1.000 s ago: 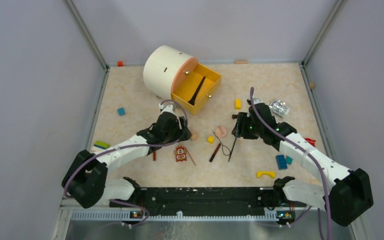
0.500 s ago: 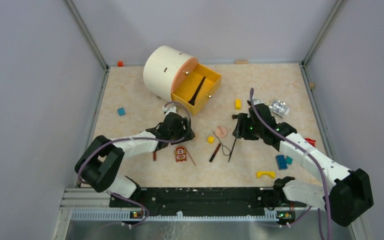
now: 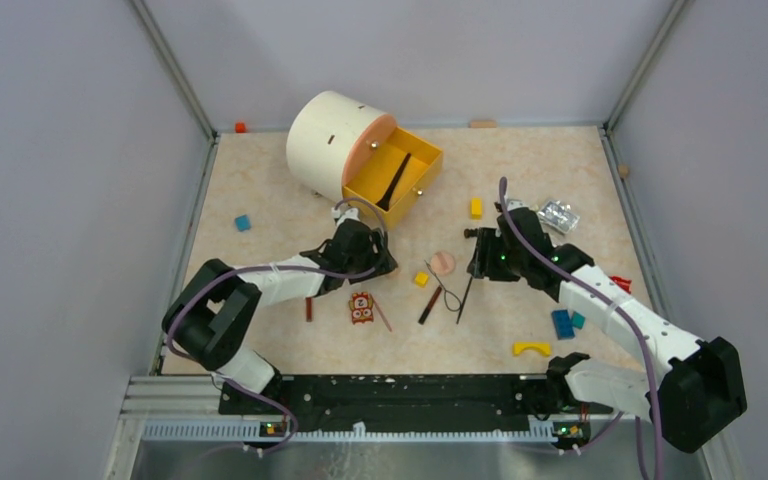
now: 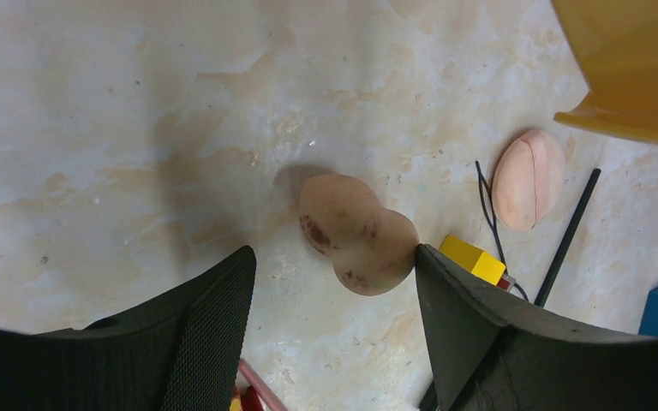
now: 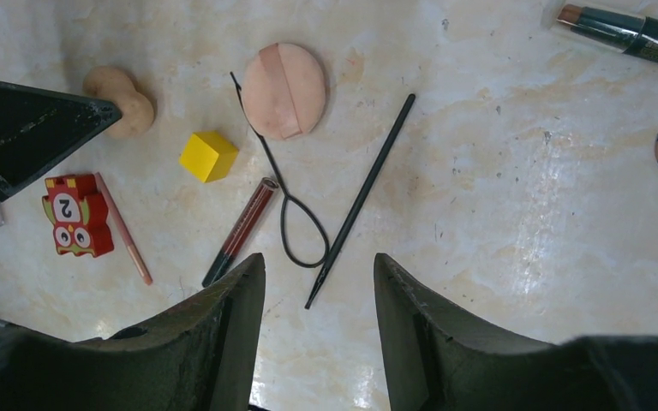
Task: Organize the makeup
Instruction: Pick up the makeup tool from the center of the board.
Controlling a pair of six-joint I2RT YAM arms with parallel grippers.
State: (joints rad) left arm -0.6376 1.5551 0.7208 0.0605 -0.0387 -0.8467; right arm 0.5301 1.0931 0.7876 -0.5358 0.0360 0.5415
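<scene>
The cream drum organiser [image 3: 328, 140] is standing with its yellow drawer [image 3: 420, 165] pulled open, and one black stick [image 3: 394, 182] is already lying inside it.

Compared with a second ago, the left arm is being reached out. The left gripper [image 4: 332, 253] is being carried rightward, just below the drawer. The peanut-shaped peach sponge [image 4: 357, 233] is now being straddled by its spread jaws. Nothing is being gripped yet, though one finger [image 4: 471, 325] is being seen right against the sponge's edge. This is being judged as the approach to a pick, with the drawer as the likely destination.

The right gripper [image 5: 317, 261] is being held where it was, below and right of the drawer. Its jaws are parted and empty over the black wire-loop tool [image 5: 296, 218] and a thin black brush stick [image 5: 361, 193].

Also below the drawer, the round puff [image 5: 284, 90], a red-brown pencil [image 5: 242, 229] and a pink pencil [image 5: 124, 231] are still waiting to be put away.

The only writing being made out is a "2" on the red toy figure [image 5: 74, 214]. No brand is being read on the dark tube [image 5: 625, 27].
</scene>
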